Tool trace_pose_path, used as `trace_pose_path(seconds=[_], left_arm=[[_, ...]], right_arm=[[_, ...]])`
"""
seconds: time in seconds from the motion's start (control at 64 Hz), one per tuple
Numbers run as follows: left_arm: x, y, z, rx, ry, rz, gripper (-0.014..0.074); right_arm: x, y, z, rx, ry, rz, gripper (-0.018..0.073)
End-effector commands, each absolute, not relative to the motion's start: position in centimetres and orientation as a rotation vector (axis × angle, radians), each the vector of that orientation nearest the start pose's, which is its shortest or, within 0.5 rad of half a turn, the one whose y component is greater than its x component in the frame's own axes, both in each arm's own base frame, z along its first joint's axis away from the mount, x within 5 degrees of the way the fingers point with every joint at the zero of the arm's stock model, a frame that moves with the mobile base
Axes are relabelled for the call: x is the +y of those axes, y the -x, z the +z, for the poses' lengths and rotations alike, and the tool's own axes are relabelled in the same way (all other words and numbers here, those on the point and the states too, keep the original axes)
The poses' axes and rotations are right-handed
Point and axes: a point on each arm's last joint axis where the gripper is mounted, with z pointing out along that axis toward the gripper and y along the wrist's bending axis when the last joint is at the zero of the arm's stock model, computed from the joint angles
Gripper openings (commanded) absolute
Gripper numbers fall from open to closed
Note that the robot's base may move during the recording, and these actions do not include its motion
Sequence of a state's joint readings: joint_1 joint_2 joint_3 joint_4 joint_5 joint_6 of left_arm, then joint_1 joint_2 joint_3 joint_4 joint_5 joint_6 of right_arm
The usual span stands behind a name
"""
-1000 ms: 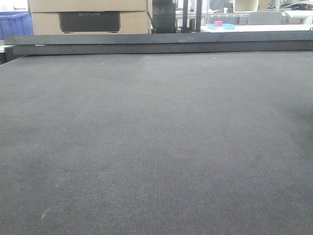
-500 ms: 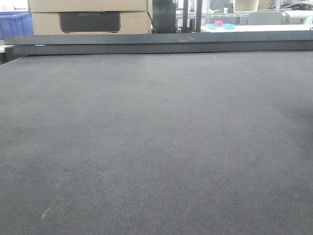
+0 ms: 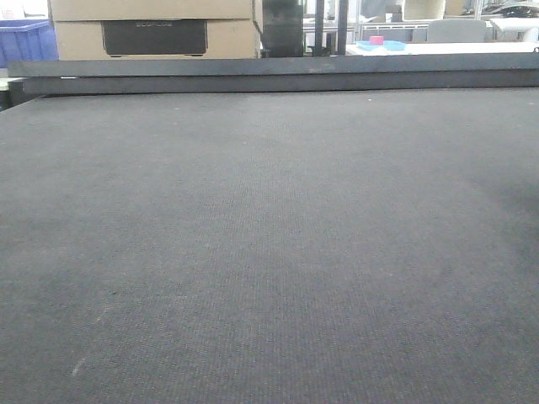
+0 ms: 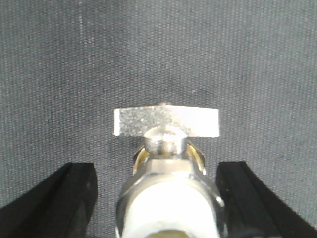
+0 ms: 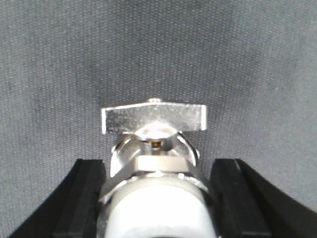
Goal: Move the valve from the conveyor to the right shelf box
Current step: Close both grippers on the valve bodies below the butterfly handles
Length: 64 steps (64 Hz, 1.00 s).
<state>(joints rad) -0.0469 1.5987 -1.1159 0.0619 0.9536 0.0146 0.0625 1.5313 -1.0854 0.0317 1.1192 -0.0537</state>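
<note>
A: Valve sits between the left end effector fingers. They are apart, with gaps on both sides. The conveyor belt is behind it.
B: And the right end effector?
A: It hugs a second valve. I can't tell if it is clamped.
B: What's next?
A: It's the grabbing step, I think. Squeeze, lift, then go to the right shelf box.

Upper left of the front view: blue crate, just beside stacked cardboard boxes with a dark panel on the lower one. Top centre: two dark upright posts. Upper right: white tabletop carrying a light blue tray and a small pink object; grey boxy shape behind. Bright, washed-out light beyond, details too blurred to tell.
</note>
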Motion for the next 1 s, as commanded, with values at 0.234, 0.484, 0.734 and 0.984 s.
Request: trace_pose_path(seconds=[0.234,0.484,0.734,0.984], left_arm=[[-1.0,-30.8,23.9,2.906,-0.128,0.066,0.0150],[-1.0,-30.9,24.0,2.894,-0.127,0.064,-0.0111],[-0.9,-30.3,25.4,2.845,-0.124,0.063,-0.0111],[-0.9,-28.0,29.0,2.735,-0.109,0.049,-0.0111]], right_arm=[[1.7,-27.7,24.9,3.048,0.151,0.039,-0.0162],[1.7,-27.7,24.9,3.041,0.150,0.039,-0.0162],[1.7,-27.2,26.4,2.972,0.132,0.040,-0.0162],[1.6,-25.3,29.6,2.854,0.103,0.044,-0.0162]])
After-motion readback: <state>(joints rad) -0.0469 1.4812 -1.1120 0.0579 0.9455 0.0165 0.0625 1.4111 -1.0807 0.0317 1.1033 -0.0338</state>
